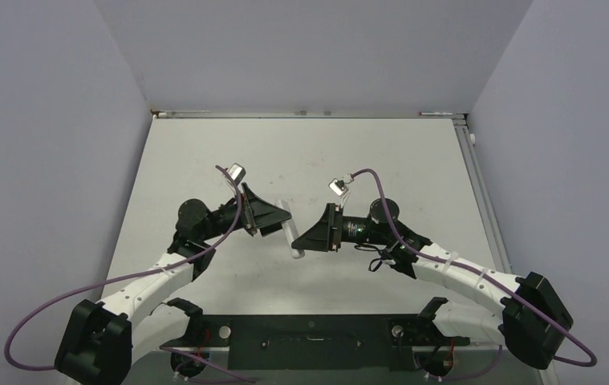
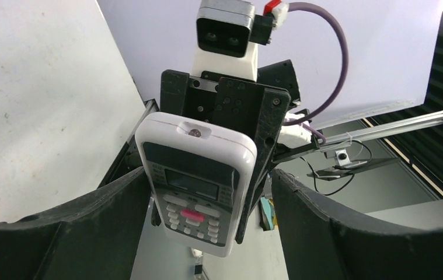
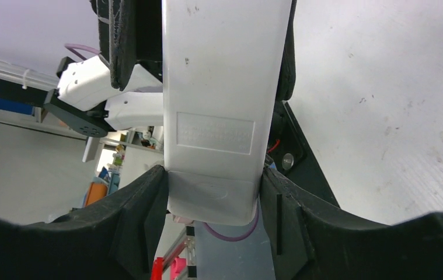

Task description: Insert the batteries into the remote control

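Note:
The remote control (image 1: 290, 235) hangs in the air over the middle of the table, between my two grippers. My right gripper (image 3: 212, 172) is shut on its lower end, with both fingers pressed against its sides. The right wrist view shows its plain white back (image 3: 222, 87) with a cover panel at the bottom. The left wrist view shows its front, the remote control (image 2: 194, 181) with a dark screen and a red button. My left gripper (image 2: 208, 175) stands open around it, with a gap on the right side. No batteries are in view.
The white table (image 1: 365, 152) is walled in grey on three sides, with a metal rail (image 1: 471, 160) along its right edge. The black mounting plate (image 1: 309, 337) of the arm bases runs along the near edge.

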Controlling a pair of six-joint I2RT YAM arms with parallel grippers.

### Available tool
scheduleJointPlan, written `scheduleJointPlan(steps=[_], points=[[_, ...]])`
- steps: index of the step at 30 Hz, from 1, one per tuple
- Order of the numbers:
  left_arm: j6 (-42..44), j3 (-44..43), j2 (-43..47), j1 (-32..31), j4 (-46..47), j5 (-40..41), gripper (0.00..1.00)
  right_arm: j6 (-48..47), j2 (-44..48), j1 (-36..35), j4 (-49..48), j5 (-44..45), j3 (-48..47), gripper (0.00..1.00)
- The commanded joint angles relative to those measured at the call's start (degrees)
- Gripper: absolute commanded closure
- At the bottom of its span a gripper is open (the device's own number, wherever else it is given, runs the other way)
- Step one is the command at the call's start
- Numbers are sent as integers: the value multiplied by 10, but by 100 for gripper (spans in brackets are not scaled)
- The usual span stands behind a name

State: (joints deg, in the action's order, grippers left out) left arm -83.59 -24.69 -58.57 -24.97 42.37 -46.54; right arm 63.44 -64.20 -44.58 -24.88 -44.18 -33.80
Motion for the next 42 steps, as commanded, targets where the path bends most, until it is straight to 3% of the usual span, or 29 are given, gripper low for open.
scheduleJointPlan(steps=[1,6,13,17,20,23,26,33,42], points=[[-23,-3,20,2,88,-14,29,50,16,3,-109,18,11,92],[-30,-1,26,2,100,-17,30,74,19,2,-141,27,25,91],[-38,4,30,1,118,-18,50,74,30,-5,-135,45,31,91],[-34,1,27,1,113,-18,69,62,34,-6,-114,48,28,89],[-14,-8,20,1,70,-17,100,27,37,-7,-55,49,13,67],[12,-16,19,1,25,-11,100,-41,52,-6,75,73,-20,41],[73,-37,23,1,-79,-1,100,-108,71,-4,175,106,-56,32],[208,-114,-4,-3,-319,49,100,-259,75,1,426,239,-144,28],[335,-207,-129,-70,-548,212,100,-303,80,4,573,436,-191,28]])
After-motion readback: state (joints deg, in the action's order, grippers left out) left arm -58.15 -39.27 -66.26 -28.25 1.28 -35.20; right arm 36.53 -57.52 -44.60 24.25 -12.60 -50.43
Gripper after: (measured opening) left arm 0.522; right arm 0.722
